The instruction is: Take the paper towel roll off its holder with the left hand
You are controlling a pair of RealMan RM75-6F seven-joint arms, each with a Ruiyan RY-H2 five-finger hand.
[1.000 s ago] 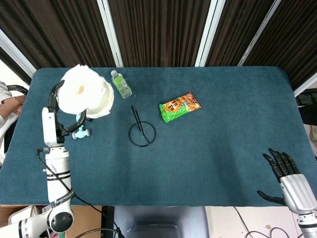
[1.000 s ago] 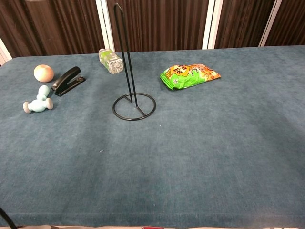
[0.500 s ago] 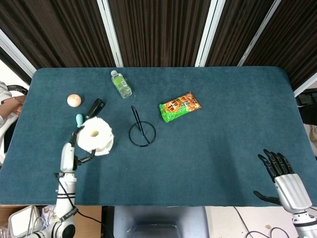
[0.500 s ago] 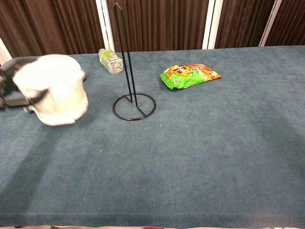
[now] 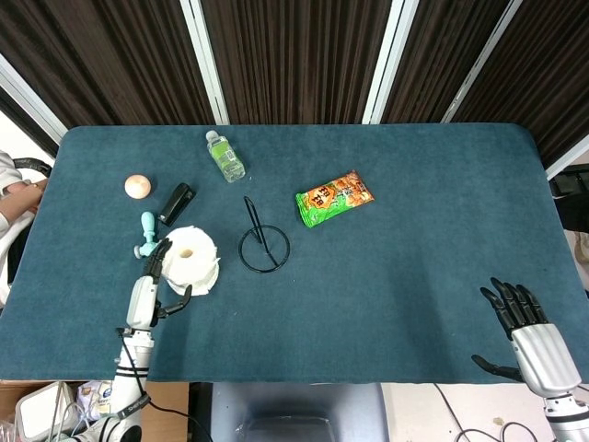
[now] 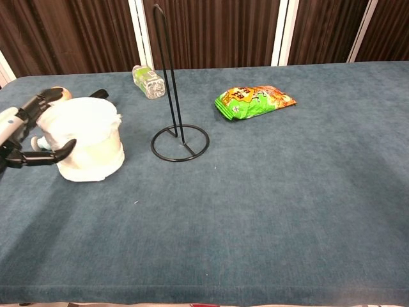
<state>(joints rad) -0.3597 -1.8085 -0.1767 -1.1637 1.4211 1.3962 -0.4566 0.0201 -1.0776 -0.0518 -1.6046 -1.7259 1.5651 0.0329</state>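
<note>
Starting far left of the wire holder (image 6: 174,83): left hand (image 6: 25,137) wrapped round the paper towel roll (image 6: 89,147), fingers (image 6: 54,153) curled along its near side and more reaching over the far side, so holding it. Roll standing on end on the counter (image 6: 255,211), well left of the holder and fully off its tall post. Looks light and soft, easy to squash, with a loose wrinkled edge near the bottom. Best held round the fat middle from both sides, gently, not by the loose sheet. Just behind the roll, seen from above: a small teal toy (image 5: 146,234), a black stapler (image 5: 177,203) and a round peach ball (image 5: 137,186). Right of the holder: a green snack bag (image 6: 254,100). Far right of the holder, near the counter's front edge: right hand (image 5: 528,322), holding nothing, fingers spread apart.
</note>
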